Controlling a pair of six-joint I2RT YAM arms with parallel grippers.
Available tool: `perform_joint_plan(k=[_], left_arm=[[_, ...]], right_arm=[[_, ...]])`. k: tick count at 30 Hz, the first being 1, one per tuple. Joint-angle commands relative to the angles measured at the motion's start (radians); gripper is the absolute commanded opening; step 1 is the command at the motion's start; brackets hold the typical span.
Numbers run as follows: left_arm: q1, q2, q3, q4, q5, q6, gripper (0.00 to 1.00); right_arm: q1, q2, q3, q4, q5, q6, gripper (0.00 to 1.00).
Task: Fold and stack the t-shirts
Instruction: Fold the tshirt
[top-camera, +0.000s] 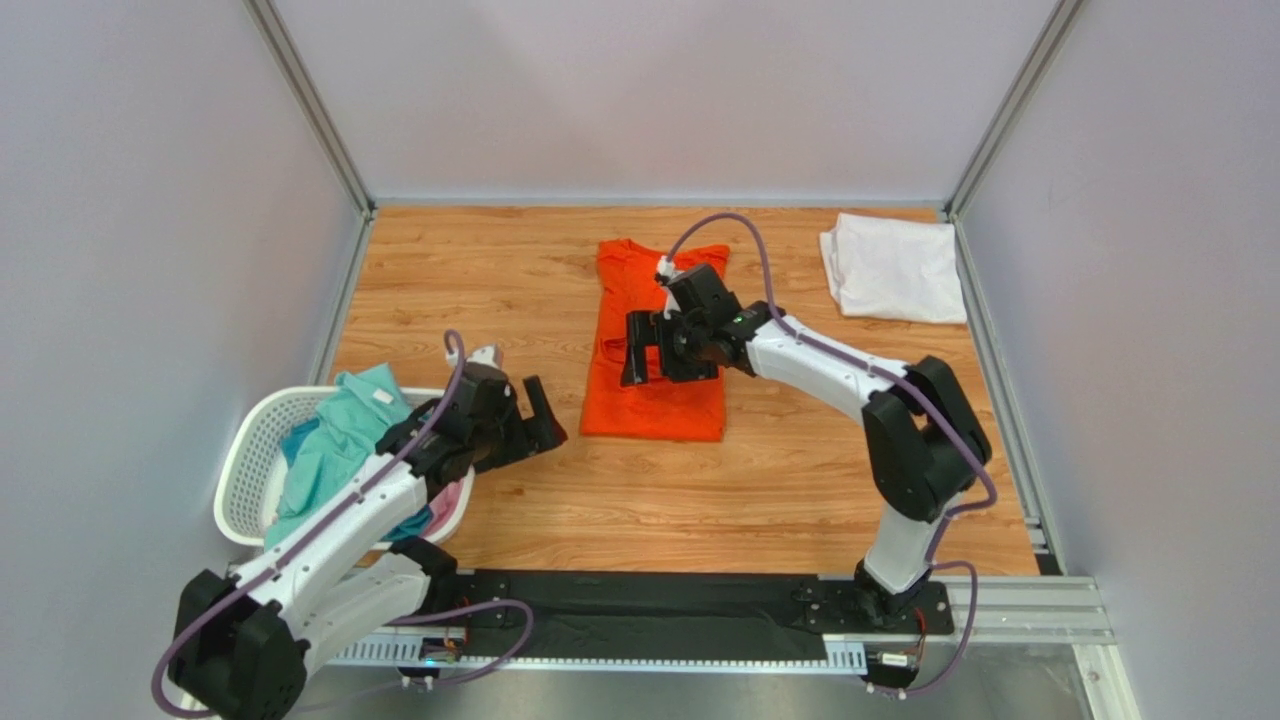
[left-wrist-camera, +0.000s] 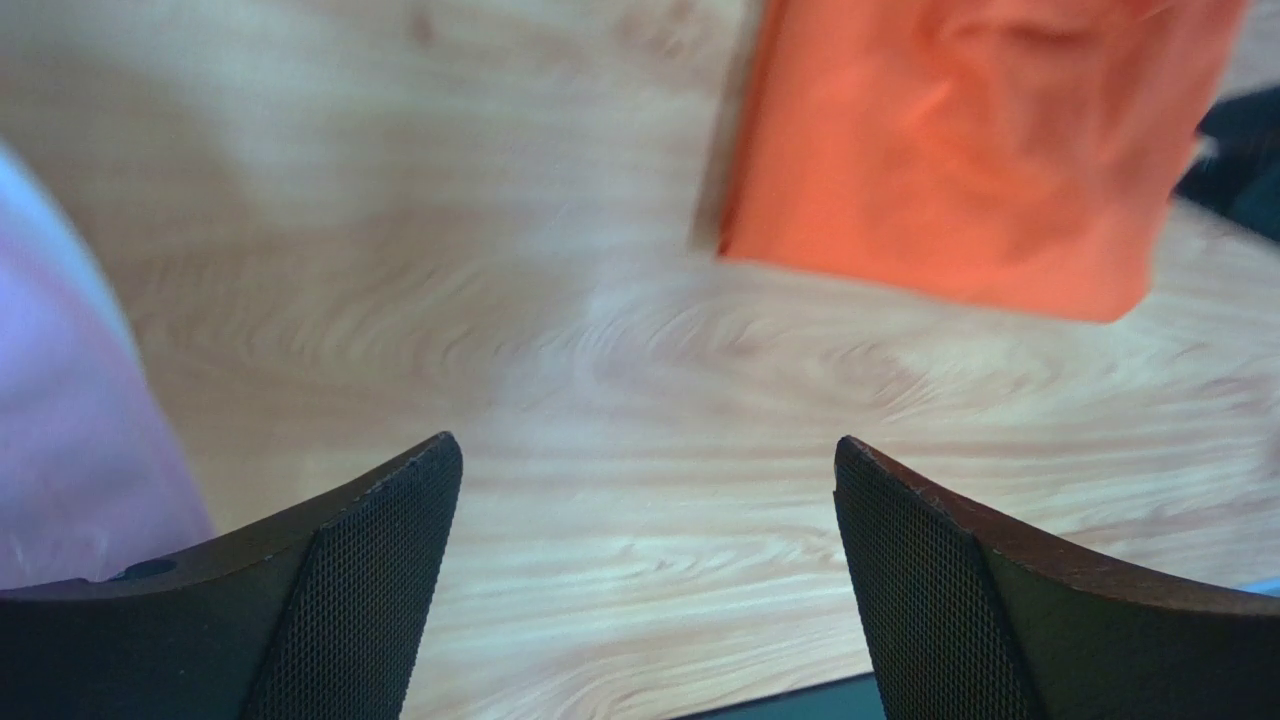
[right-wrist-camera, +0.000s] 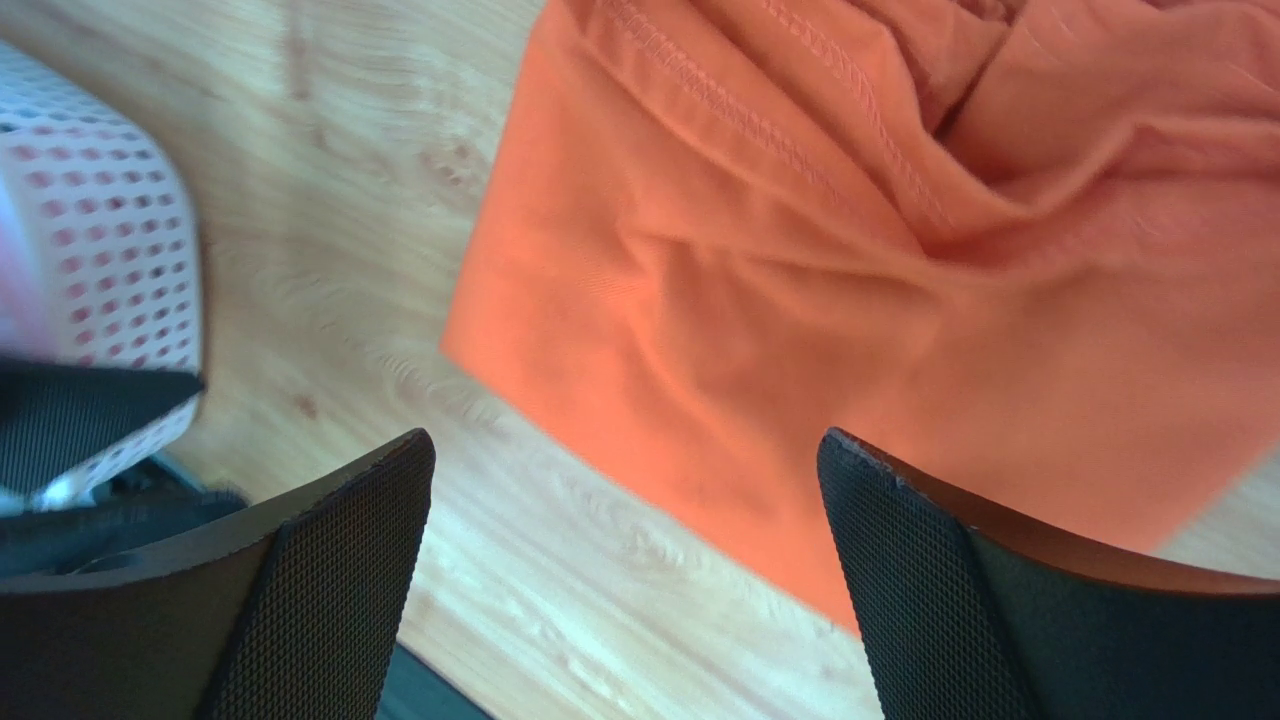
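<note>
white t-shirt (top-camera: 894, 267), top view only

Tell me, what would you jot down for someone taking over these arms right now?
Left gripper: open, empty, over bare table beside the basket.
Right gripper: open, empty, above the orange t-shirt.
Orange t-shirt: mid-table, folded narrow but rumpled.
Done: white t-shirt folded at the far right corner.
Left: finish the orange, stack it on the white, then the teal t-shirt and others in the basket.
</note>
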Motion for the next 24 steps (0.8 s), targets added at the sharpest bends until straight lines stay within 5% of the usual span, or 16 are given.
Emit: perform_joint_plan(k=[1,17,24], left_arm=[[0.005,-0.110,-0.077,-0.002,0.030,-0.057,1.00],[0.005,-0.158,-0.143,-0.017,0.011,-0.052,1.00],[0.005,-0.124,-0.102,-0.006,0.020,-0.038,1.00]], right_arm=[[0.007,0.098,0.093,0.028,0.014,-0.026,1.00],[-0.029,0.488,0.532,0.019,0.143,-0.050,1.00],[-0.057,0.421,0.755,-0.152,0.147,-0.121,1.00]])
